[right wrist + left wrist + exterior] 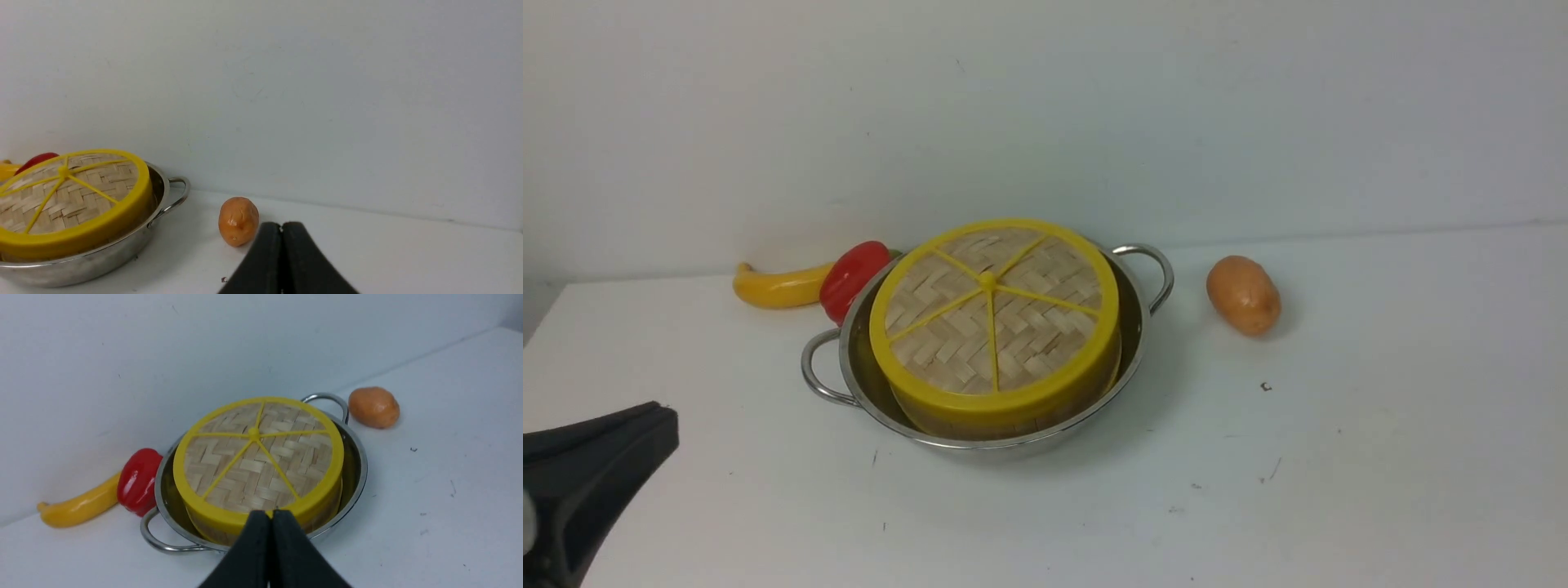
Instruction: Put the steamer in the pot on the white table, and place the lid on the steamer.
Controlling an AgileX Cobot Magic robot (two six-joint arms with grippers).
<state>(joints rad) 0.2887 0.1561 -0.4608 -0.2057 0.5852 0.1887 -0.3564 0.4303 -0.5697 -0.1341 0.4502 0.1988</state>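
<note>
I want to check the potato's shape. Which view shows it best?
The front view: the potato lies whole and unobstructed on the white table. The left wrist view shows it whole too, and about as large; in the right wrist view the shut right gripper crowds it.

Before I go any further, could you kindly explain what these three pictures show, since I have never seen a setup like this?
This is a two-armed robot at a white table. One picture looks forward from between the arms; the other two come from cameras on each wrist. The black wedge in each wrist picture is that arm's end effector: the left end effector and the right end effector are both shut and hold nothing. On the table stands a steel pot with a bamboo steamer inside and the woven lid on top. To the left of the pot lie a red pepper and a yellow banana; to its right is a potato.
</note>
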